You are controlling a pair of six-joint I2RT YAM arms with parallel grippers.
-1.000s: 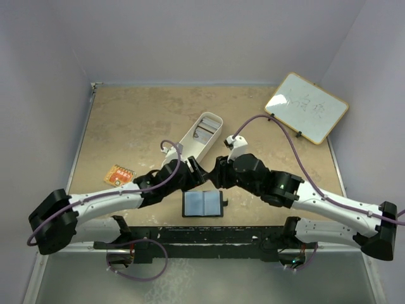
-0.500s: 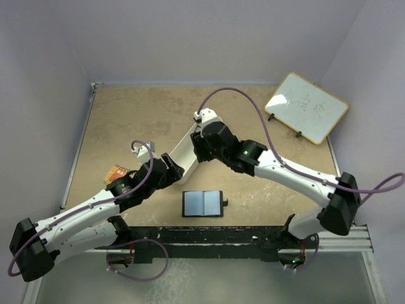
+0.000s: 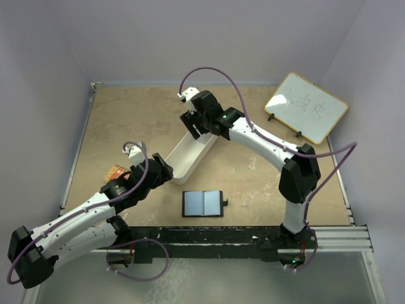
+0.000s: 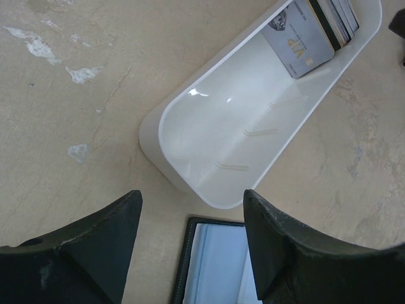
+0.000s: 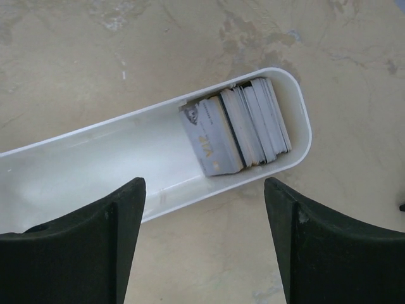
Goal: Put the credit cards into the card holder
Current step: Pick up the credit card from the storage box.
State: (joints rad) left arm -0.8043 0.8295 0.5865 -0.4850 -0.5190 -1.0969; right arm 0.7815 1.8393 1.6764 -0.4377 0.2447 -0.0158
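Note:
The credit cards (image 5: 237,133) stand as a grey-silver stack on edge at the far end of a long white tray (image 5: 95,164), also seen in the left wrist view (image 4: 316,31). My right gripper (image 5: 204,190) hovers open above that end of the tray, with nothing between its fingers; from the top it (image 3: 197,123) covers the cards. The card holder (image 3: 204,203) lies open and flat near the front edge, blue-grey inside up. My left gripper (image 3: 161,172) is open and empty, left of the tray's near end, with the card holder (image 4: 215,266) just below its fingers.
The white tray (image 3: 188,154) runs diagonally across the middle of the table. A small orange card (image 3: 115,171) lies at the left, partly under my left arm. A whiteboard (image 3: 306,106) on a stand leans at the back right. Walls close in the table.
My right arm has swung from beside the card holder up to the tray's far end, and its jaws have widened. My left arm has drawn back to the left, away from the holder.

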